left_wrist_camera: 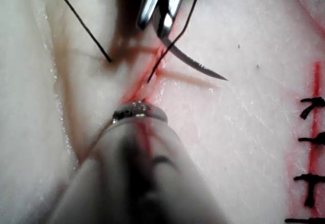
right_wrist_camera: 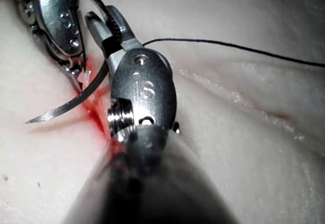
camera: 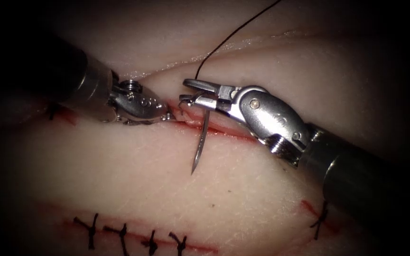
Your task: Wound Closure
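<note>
My right tool (camera: 186, 95) comes in from the right and is shut on the curved needle (camera: 200, 142) near its tail end. The needle hangs free of the tissue (camera: 143, 189), its point aimed down over the near side of the cut (camera: 228, 132). Black thread (camera: 233, 35) runs from the needle's tail up and away to the right. My left tool (camera: 168, 116) reaches in from the left, its jaws shut on the tissue edge at the cut's left part. The needle (right_wrist_camera: 66, 107) curves out beside my right tool (right_wrist_camera: 106, 26). The left tool's tip (left_wrist_camera: 139, 113) rests on the red cut line, the needle (left_wrist_camera: 195, 66) beyond it.
A second, stitched cut (camera: 124, 234) with several black knots lies along the near edge of the tissue. One more stitch (camera: 320, 220) sits at the lower right. Red fluid lines the open cut. The same stitches (left_wrist_camera: 310, 142) show in the left wrist view.
</note>
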Controlling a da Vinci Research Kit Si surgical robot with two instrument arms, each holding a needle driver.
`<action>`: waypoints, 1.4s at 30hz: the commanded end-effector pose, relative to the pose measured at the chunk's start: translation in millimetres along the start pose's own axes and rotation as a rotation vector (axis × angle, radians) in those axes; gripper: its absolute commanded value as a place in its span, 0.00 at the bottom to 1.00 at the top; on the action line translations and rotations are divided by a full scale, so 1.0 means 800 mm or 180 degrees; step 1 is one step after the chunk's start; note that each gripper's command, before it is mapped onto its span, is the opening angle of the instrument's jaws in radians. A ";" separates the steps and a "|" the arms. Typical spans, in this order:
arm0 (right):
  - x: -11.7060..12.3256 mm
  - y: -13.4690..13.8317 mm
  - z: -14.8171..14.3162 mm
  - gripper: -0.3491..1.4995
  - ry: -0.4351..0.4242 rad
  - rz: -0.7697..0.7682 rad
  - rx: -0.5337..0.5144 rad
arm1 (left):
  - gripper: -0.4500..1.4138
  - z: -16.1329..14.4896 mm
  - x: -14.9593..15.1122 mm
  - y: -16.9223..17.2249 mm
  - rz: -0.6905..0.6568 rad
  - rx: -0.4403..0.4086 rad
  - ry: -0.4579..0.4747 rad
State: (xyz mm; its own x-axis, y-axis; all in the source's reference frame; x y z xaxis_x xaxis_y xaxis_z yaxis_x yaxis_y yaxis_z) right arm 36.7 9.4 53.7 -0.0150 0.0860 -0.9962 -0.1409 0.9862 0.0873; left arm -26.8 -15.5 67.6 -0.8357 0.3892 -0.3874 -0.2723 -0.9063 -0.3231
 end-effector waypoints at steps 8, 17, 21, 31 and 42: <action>-0.0011 0.0017 0.0018 0.00 -0.0031 -0.0231 -0.0004 | 0.00 0.0011 -0.0007 0.0022 0.0271 -0.0198 -0.0765; -0.0011 0.0031 0.0028 0.00 -0.0014 -0.0616 0.0035 | 0.36 0.0011 0.0013 0.0050 0.0299 -0.0637 -0.0695; -0.0015 0.0022 0.0033 0.00 0.0011 -0.0775 0.0036 | 0.57 0.0012 0.0025 0.0051 0.0265 -0.0663 -0.0627; -0.0025 0.0011 0.0039 0.00 0.0121 -0.1098 -0.0013 | 0.55 -0.0010 0.0017 0.0052 0.0300 -0.0697 -0.0566; -0.0055 -0.0009 0.0043 0.00 0.0181 -0.1131 -0.0123 | 0.48 -0.0027 0.0017 0.0049 0.0261 -0.0613 -0.0322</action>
State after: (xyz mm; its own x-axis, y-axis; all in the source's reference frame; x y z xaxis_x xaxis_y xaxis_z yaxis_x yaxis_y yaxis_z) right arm 39.5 9.0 57.5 -0.0166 -0.2608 -0.9652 -0.1914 0.9483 -0.2530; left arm -27.6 -17.3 62.8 -0.8889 0.2971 -0.3486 -0.1217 -0.8869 -0.4456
